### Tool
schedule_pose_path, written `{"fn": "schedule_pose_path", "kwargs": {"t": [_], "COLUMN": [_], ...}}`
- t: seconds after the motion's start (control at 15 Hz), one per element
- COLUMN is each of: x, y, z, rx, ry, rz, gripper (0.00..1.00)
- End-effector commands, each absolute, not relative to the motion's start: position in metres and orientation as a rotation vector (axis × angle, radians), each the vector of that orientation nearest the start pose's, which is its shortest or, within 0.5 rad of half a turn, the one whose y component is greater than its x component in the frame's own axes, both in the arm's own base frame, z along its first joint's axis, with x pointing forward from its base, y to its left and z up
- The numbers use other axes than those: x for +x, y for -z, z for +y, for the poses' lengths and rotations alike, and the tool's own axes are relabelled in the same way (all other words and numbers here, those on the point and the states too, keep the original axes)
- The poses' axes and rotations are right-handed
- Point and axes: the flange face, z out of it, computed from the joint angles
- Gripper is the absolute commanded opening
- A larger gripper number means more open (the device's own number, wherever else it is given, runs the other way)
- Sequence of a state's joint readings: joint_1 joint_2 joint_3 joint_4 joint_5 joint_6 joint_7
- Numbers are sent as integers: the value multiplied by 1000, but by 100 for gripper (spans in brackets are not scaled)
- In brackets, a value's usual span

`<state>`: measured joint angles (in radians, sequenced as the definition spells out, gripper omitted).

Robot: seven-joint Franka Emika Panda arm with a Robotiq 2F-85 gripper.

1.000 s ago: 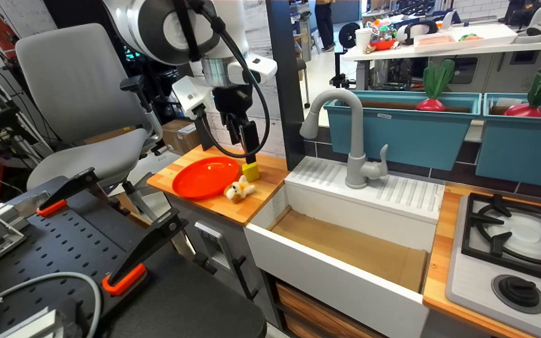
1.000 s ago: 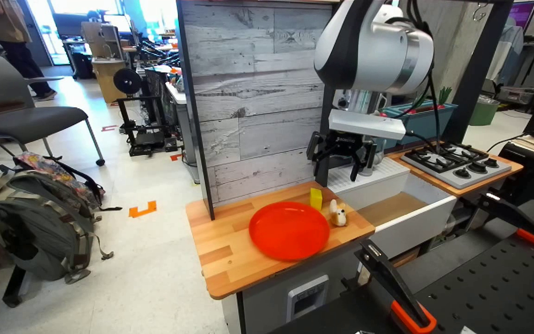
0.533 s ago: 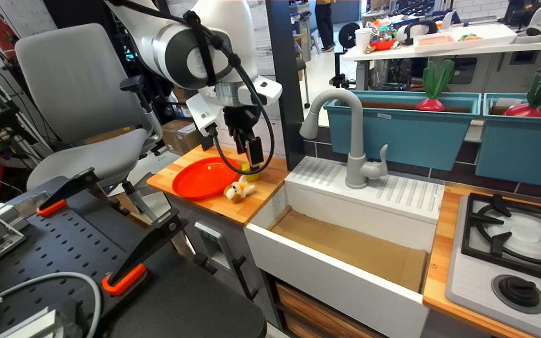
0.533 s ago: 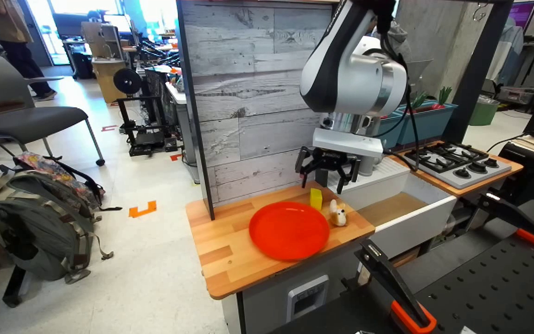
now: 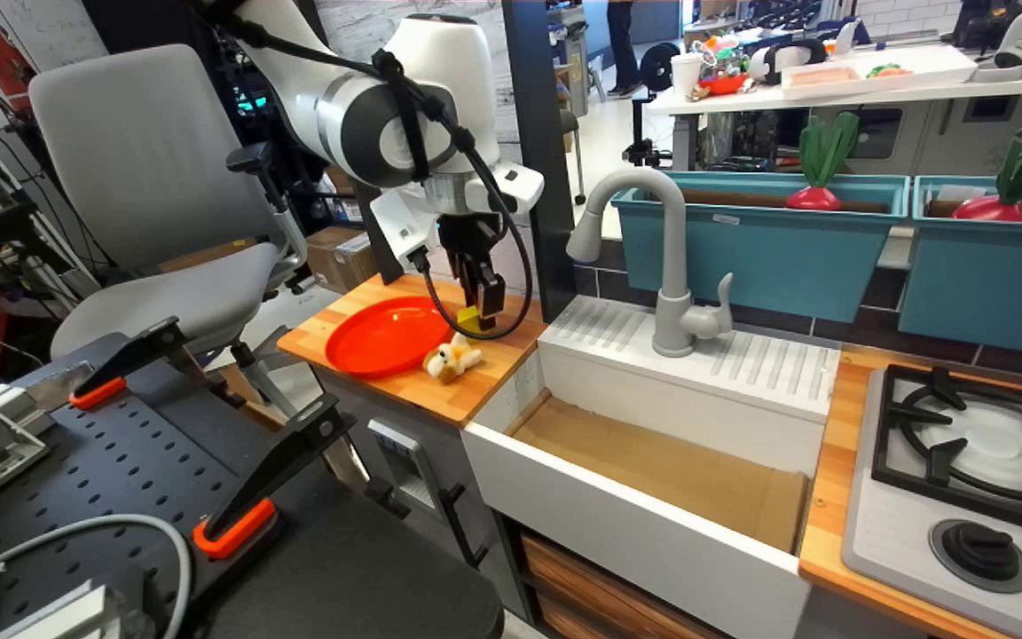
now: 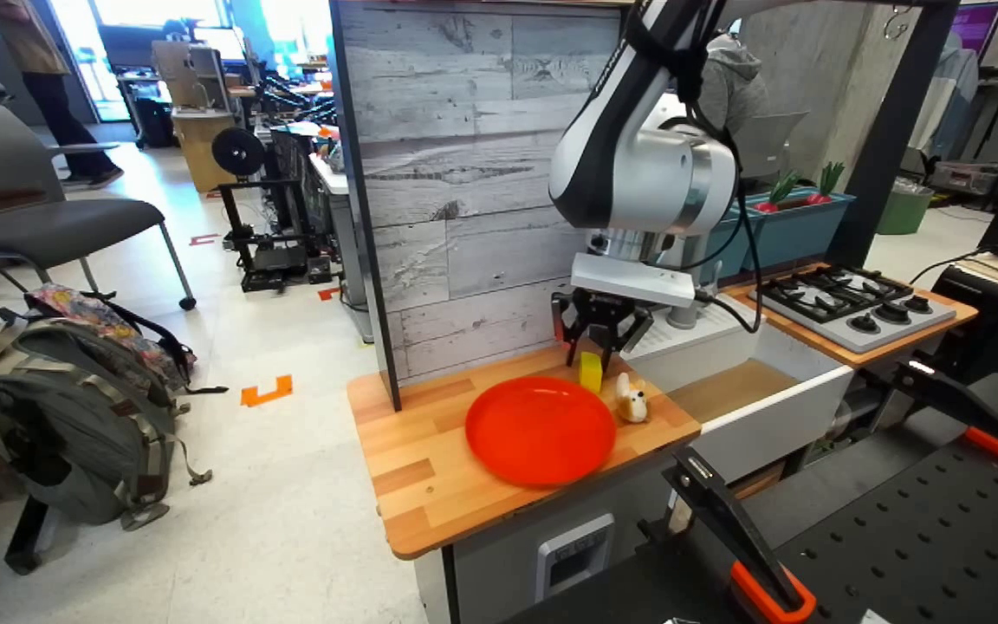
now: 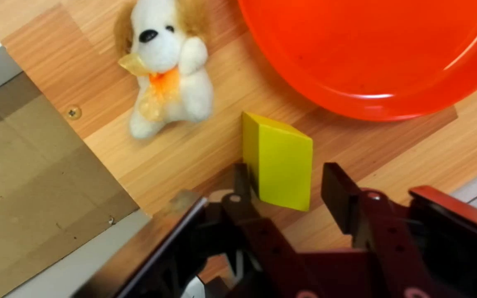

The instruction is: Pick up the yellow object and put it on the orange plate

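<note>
My gripper (image 7: 289, 184), its 2 fingers apart, at the yellow block (image 7: 285, 165).
In the wrist view the block shows between my fingertips, on the wooden counter (image 7: 226, 136), just beside the orange plate (image 7: 371, 49); I cannot tell whether they touch it. A plush dog (image 7: 172, 82) is near.

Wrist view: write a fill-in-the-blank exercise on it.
The block near the orange plate is coloured ____.
The end effector has its jaws ____, not shut.
The plush dog has a nose coloured ____.
In this view the plush dog is to the block's ____, not its right.
Missing: yellow; open; black; left.
</note>
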<state>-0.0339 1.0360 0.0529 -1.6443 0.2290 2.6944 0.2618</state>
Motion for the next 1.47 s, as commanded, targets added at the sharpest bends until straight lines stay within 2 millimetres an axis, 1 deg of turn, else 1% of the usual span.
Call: {"fn": "schedule_pose_path", "kwargs": {"t": [0.0,0.13,0.2,0.4,0.73,0.87,1.07,1.2,1.4], "x": [657,655,654,643,620,615,610,608,605], "y": [-13,-19,-22,-35,-75,-84,-80,-69,-48], "z": [-2,-3,-2,5,30,41,55,62,74], "rx": [-2882,-2875,-2874,-2884,-2895,-2904,-2920,-2931,-2944], "ry": [-17,-11,-9,-41,19,18,-29,-50,-120], "rz": [709,695,687,636,495,450,412,399,375], "gripper": [18,6,8,8,8,8,8,8,8]}}
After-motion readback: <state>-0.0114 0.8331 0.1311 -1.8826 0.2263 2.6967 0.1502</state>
